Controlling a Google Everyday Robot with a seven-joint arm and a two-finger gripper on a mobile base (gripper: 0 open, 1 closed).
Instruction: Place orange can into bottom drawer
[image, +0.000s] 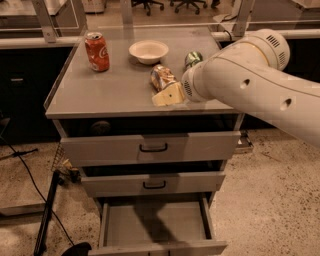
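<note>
The orange can (161, 76) lies on its side on the cabinet top (110, 90), right of centre. My gripper (169, 95) is at the can's near end, touching or almost touching it, low over the top. The white arm (245, 82) reaches in from the right and hides the gripper's base. The bottom drawer (155, 222) is pulled open below, and its flat grey floor holds nothing; only a shadow lies on it.
A red cola can (97, 51) stands at the back left of the top. A white bowl (148, 51) sits at the back centre. A green can (193, 58) lies just behind the arm. The two upper drawers (152, 147) are partly open. Cables lie on the floor at left (47, 210).
</note>
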